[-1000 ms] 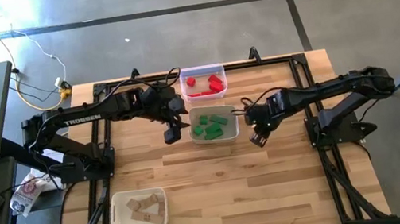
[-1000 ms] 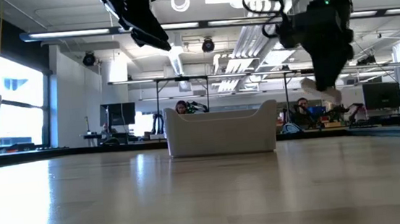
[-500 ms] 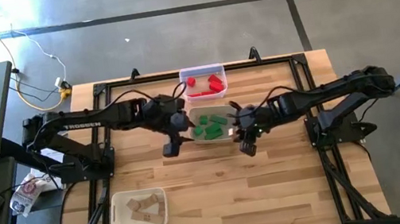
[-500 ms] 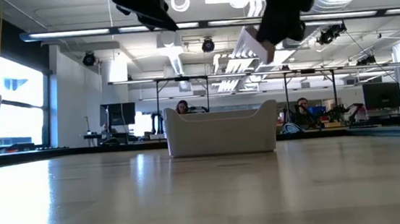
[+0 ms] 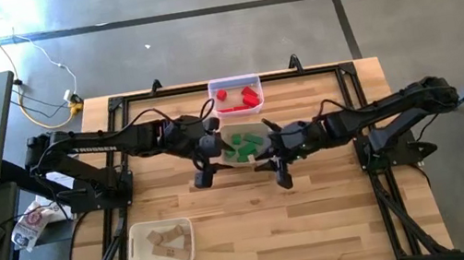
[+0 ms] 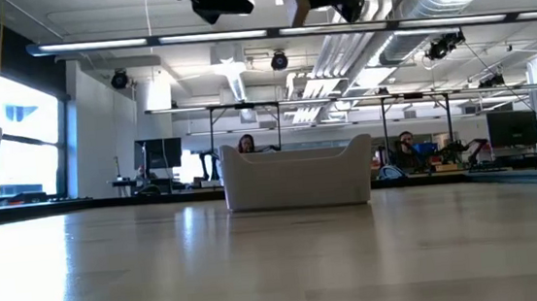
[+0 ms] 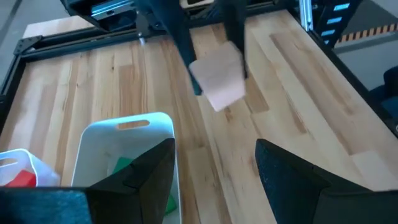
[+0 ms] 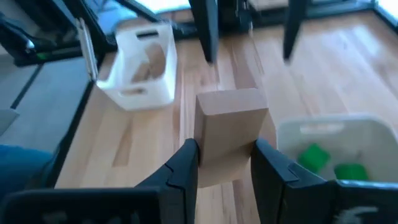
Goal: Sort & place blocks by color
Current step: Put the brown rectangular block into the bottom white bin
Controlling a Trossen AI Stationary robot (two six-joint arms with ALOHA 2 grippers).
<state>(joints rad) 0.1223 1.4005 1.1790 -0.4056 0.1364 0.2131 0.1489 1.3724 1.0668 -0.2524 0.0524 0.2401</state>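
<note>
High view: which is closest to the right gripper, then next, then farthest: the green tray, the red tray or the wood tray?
From the right gripper, which holds a wood block:
1. Green tray, right beside it, mid-table.
2. Red tray, beyond the green one, at the table's far edge.
3. Wood tray, farthest, at the near left corner.

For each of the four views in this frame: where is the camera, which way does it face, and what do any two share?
High: overhead, facing straight down; both arms, left gripper, right gripper.
Low: at tabletop height, facing level across to the room; arms at top, white tray.
Left wrist: on the left arm, looking past its open fingers.
Right wrist: on the right arm, fingers clamping a plain wood block.
Shared: both wrist views show that block and the tray of green blocks.
</note>
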